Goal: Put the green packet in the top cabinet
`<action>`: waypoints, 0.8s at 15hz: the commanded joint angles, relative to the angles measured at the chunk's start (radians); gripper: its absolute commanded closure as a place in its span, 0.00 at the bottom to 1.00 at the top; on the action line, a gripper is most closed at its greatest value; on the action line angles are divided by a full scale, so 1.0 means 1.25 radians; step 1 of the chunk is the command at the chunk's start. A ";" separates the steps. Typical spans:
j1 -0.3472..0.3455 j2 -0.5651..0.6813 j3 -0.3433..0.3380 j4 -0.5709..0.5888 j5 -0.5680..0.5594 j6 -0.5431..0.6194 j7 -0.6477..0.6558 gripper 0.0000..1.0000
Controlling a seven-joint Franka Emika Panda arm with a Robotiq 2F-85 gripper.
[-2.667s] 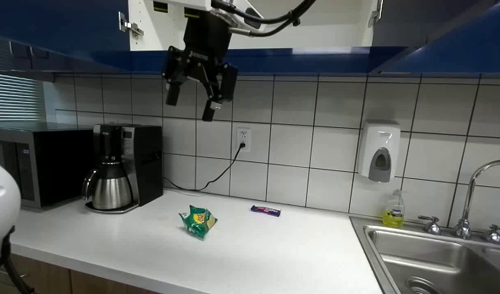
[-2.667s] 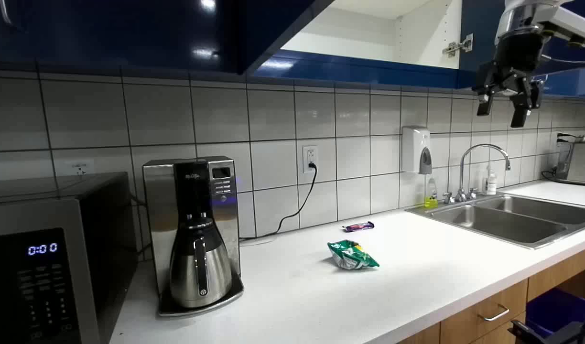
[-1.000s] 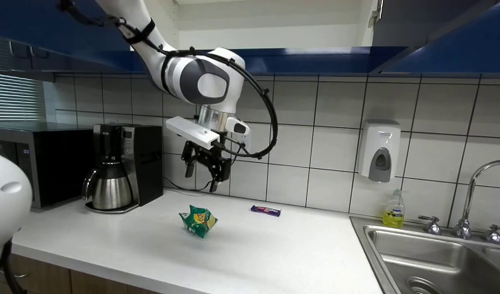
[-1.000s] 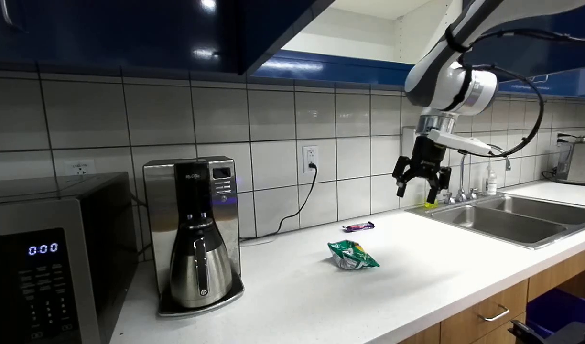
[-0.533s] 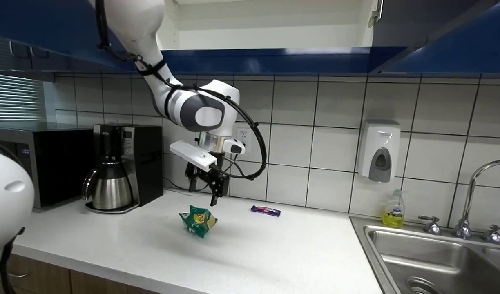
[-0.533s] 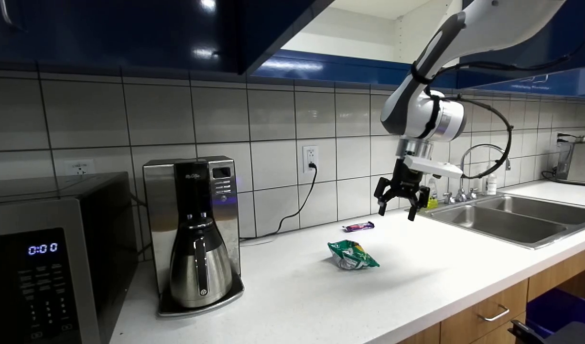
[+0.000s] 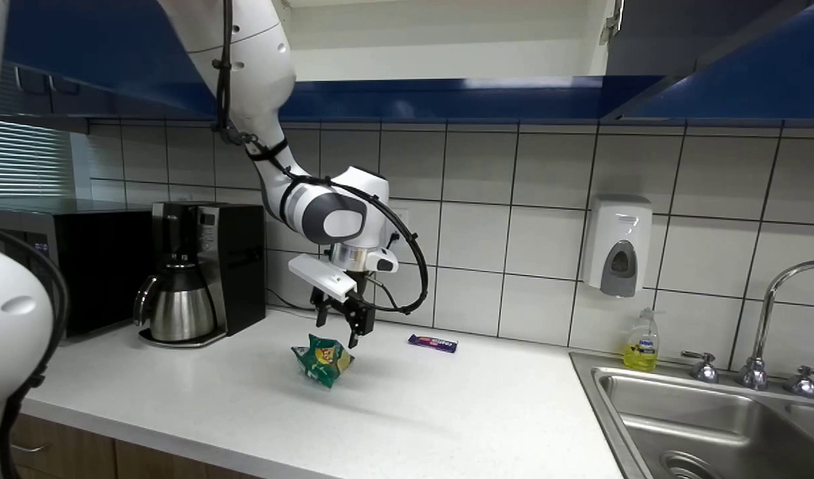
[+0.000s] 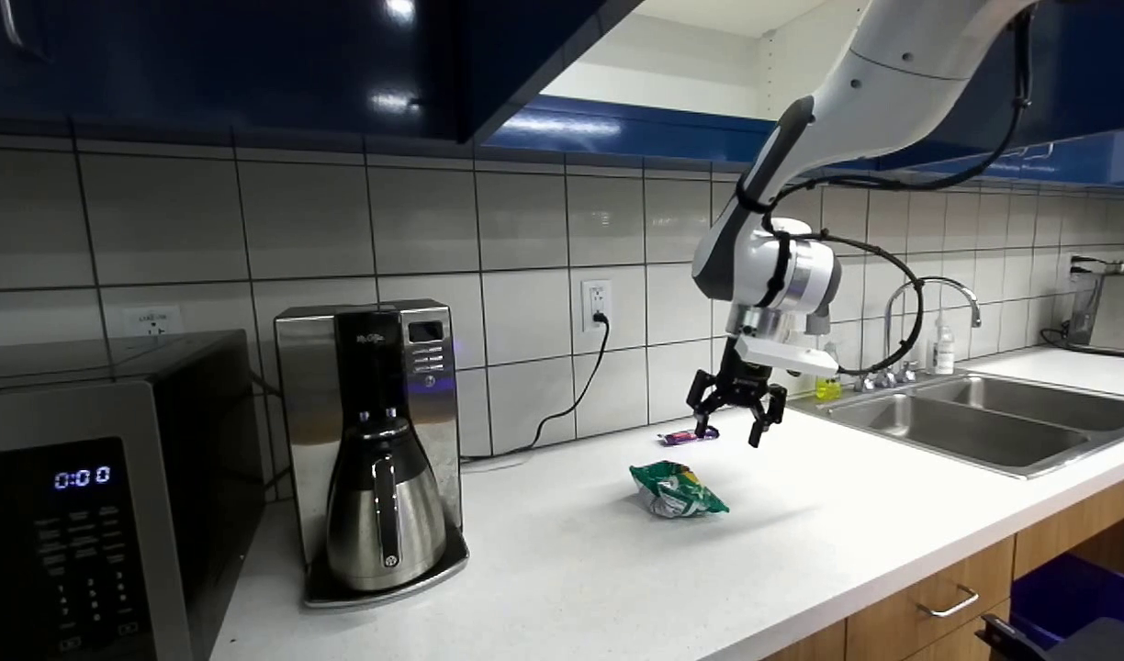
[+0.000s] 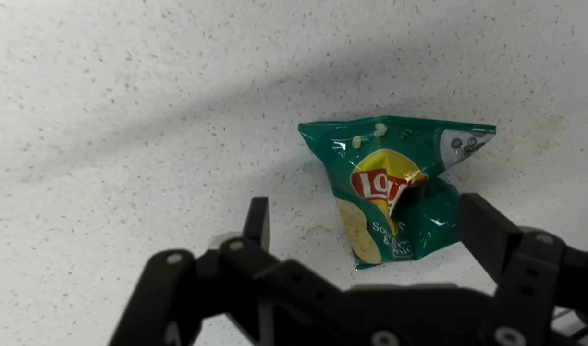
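Note:
The green packet [image 7: 322, 364] is a crumpled chip bag lying on the white counter; it also shows in an exterior view [image 8: 676, 492] and in the wrist view [image 9: 351, 168]. My gripper [image 7: 337, 334] is open and empty, pointing down above the counter and higher than the packet. In an exterior view, the gripper [image 8: 729, 438] hangs above and to the right of the packet. In the wrist view, the packet's lower part shows between the spread fingers [image 9: 363, 206], closer to the right finger. The top cabinet [image 7: 447, 56] stands open with a white inside, also in an exterior view [image 8: 672, 69].
A purple wrapped bar [image 7: 433, 343] lies near the tiled wall. A coffee maker [image 8: 374, 441] and microwave [image 8: 195, 459] stand at one end, a sink [image 7: 686, 412] with soap bottle [image 7: 641, 342] at the other. The cabinet's blue lower edge [image 7: 487, 100] overhangs the counter.
My gripper has come down from cabinet height toward the counter and closer to the packet, staying open. The packet and purple bar have not moved.

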 commanded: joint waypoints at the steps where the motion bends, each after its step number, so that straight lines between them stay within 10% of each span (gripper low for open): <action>1: -0.043 0.072 0.056 0.069 0.023 0.019 -0.022 0.00; 12: -0.068 0.198 0.132 0.168 -0.006 0.069 0.002 0.00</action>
